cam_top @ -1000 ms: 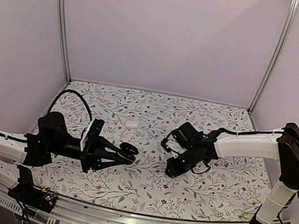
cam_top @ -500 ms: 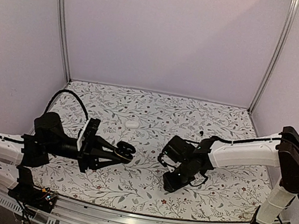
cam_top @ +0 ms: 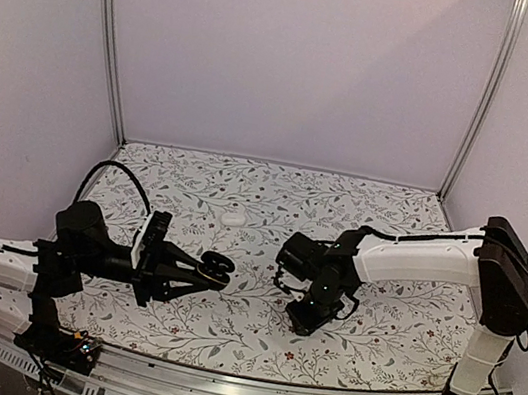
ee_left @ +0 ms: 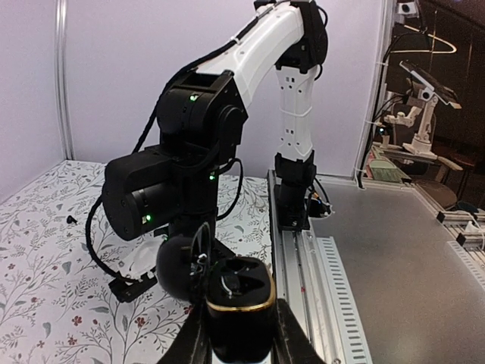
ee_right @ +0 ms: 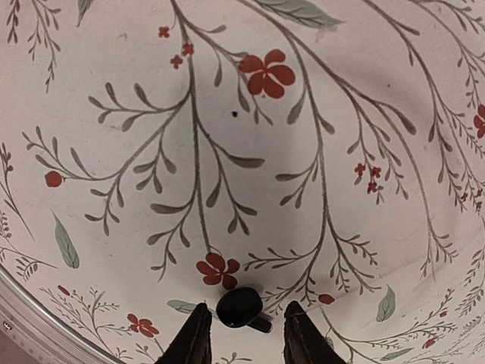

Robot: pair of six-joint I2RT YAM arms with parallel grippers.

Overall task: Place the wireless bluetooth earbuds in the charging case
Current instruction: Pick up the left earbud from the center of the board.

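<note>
The black charging case [ee_left: 239,303], gold-rimmed with its lid hinged back, hangs above the floral cloth. My left gripper [ee_left: 239,337] is shut on its lower body. In the top view the charging case [cam_top: 218,269] is left of centre, held by the left gripper [cam_top: 211,272]. Its wells are dark, and I cannot tell whether they hold anything. One small black earbud [ee_right: 239,307] lies on the cloth. My right gripper [ee_right: 246,322] points down with its jaws open either side of that earbud, not touching it. From above, the right gripper [cam_top: 305,318] hides the earbud.
A white pebble-shaped case [cam_top: 233,218] rests on the cloth behind the two grippers. A tiny dark bit [ee_left: 72,219] lies farther back. The metal rail [cam_top: 211,392] runs along the near edge, and the right arm [cam_top: 416,259] reaches across from the right.
The right arm has swung left and dropped its gripper close over the cloth. The left arm has drawn back slightly to the left, still holding the case.
</note>
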